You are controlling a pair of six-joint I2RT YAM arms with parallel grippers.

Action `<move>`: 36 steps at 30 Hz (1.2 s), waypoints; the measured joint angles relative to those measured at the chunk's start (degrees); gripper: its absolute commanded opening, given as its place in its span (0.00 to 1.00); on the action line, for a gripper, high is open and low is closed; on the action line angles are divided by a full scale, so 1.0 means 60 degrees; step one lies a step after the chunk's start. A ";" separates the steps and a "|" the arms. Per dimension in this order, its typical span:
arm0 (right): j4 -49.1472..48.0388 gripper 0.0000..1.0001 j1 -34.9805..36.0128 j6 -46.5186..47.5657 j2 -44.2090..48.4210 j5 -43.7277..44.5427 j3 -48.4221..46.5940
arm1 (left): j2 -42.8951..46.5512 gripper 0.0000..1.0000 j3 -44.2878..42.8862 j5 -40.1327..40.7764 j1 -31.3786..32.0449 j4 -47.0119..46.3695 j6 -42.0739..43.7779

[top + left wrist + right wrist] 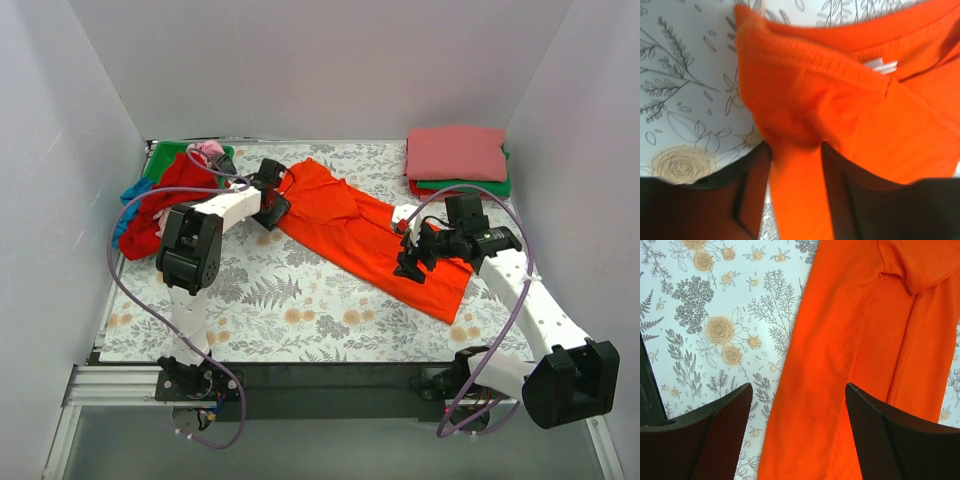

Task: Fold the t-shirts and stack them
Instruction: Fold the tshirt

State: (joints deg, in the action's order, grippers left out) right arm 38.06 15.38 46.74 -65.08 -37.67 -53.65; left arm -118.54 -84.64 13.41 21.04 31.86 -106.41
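White walls point(320, 60) close in three sides of the grey floral-printed table cloth point(300, 300), so the only free room I have lies toward the near edge, in front of the bright orange-red cotton t-shirt point(350, 225). It lies as a long band running diagonally from back left to front right. The left gripper point(275, 192) is at the collar end with a bunched fold of orange cloth between its fingers point(752, 200), but I cannot tell whether they actually clamp it. The right gripper point(412, 258) hangs above the lower half with its fingers point(720, 430) spread wide and holding nothing. My worry is a lopsided pull: if the left takes only the collar rib or one layer, any drag will probably peel the lengthwise fold open, and nothing pins the hem end. The heap of unfolded red, blue and pink shirts point(165, 200) in a green bin lies just beside the left arm, so a backward swing could drag it along. The folded stack with a coral pink shirt on top point(455, 152) sits near the right arm, and the purple cable point(470, 192) loops close to it. I judge a sweep toward the open near side safest.
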 measured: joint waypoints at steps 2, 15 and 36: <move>0.0087 0.81 0.0000 0.0073 0.0102 0.0007 0.0073 | -0.0317 0.22 -0.0470 0.0175 -0.0025 0.0313 0.0025; 0.0328 0.75 0.0838 0.0831 -0.0528 0.0976 0.0546 | -0.2412 0.28 -0.3850 -0.1264 -0.1191 0.1115 0.2940; -0.2109 0.36 0.4834 -0.1654 -0.3147 0.7082 0.1366 | 0.7082 0.86 0.1996 -0.2320 -0.1610 -0.1869 0.6488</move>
State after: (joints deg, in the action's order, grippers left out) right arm 25.41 44.38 36.82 -83.96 4.82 -45.45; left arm -76.05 -72.66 -0.51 11.38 20.64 -67.48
